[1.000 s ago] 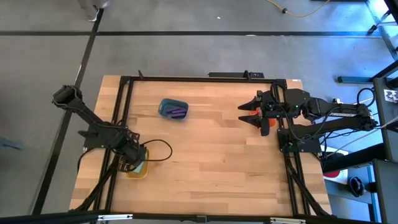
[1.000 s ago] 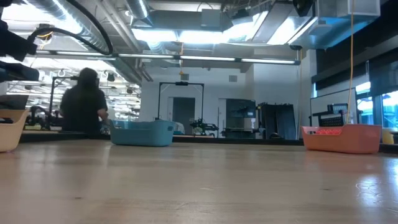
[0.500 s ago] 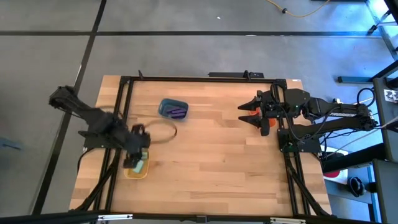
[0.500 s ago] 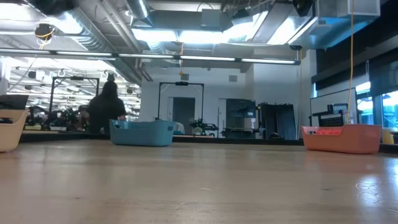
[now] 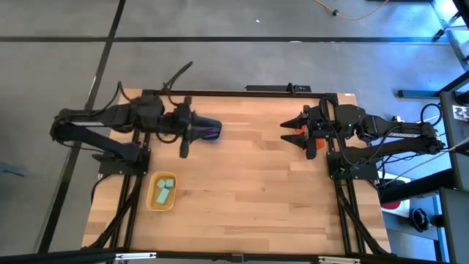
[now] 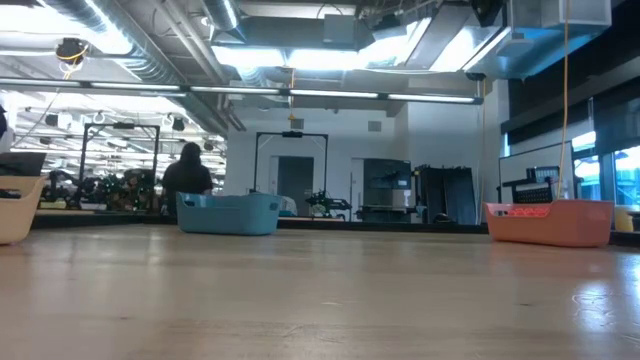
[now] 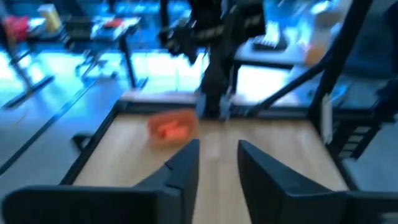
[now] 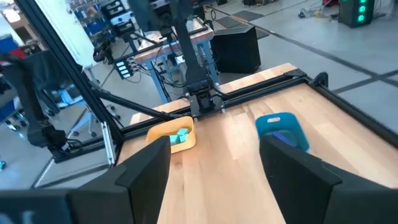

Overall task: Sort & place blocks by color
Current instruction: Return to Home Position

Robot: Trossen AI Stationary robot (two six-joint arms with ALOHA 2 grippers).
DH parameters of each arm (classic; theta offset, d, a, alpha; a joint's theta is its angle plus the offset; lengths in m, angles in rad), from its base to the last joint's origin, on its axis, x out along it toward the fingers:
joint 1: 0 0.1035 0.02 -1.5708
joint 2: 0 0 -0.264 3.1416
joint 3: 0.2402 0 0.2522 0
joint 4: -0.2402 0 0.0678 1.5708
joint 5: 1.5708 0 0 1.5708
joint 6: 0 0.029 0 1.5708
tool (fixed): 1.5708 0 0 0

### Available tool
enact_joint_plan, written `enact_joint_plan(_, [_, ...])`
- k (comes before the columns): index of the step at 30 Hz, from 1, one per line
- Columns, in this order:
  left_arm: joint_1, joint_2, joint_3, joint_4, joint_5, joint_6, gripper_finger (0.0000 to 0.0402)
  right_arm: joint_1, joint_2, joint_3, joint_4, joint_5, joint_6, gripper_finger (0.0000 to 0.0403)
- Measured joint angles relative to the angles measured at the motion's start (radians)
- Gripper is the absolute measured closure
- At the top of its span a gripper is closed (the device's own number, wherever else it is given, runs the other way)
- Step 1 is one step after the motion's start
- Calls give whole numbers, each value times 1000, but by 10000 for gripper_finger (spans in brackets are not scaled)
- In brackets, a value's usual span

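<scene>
Several mint blocks [image 5: 163, 189] in yellow tub [image 5: 162, 207], purple blocks [image 5: 211, 133] in blue tub [image 8: 270, 121]; left hand [image 7: 217, 149] narrow, right hand [image 8: 214, 143] wide.

The left gripper [image 5: 199, 129] swung from yellow tub [image 5: 152, 199] to blue tub [image 5: 215, 133].

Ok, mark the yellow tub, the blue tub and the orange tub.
yellow tub [image 5: 161, 206]: high view, on its bare rim.
blue tub [image 6: 228, 216]: low view, on its front wall.
orange tub [image 6: 548, 226]: low view, on its front wall.
</scene>
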Motion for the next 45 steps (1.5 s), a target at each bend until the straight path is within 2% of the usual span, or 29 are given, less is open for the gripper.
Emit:
enact_joint_plan(3, [62,0,-89,180,111,-11,341,0,0,0,0,-1,-49,153])
enact_joint_plan(6, [81,1,-207,376,147,-74,387,0,0,0,0,-1,-58,153])
enact_joint_plan(11, [70,1,-400,712,137,-177,398,0,0,0,0,-2,-79,153])
enact_joint_plan(14, [62,1,-469,809,108,-225,400,0,0,0,12,-3,-100,153])
enact_joint_plan(22, [53,1,-494,827,67,-273,401,0,-1,0,62,-4,-131,153])
enact_joint_plan(35, [53,1,-494,822,66,-275,401,0,-1,0,61,-4,-122,153])
enact_joint_plan(39, [53,1,-494,821,67,-275,401,0,-1,0,60,-4,-103,164])
enact_joint_plan(45, [58,-28,-494,788,150,-275,401,0,-1,0,59,-4,-99,189])
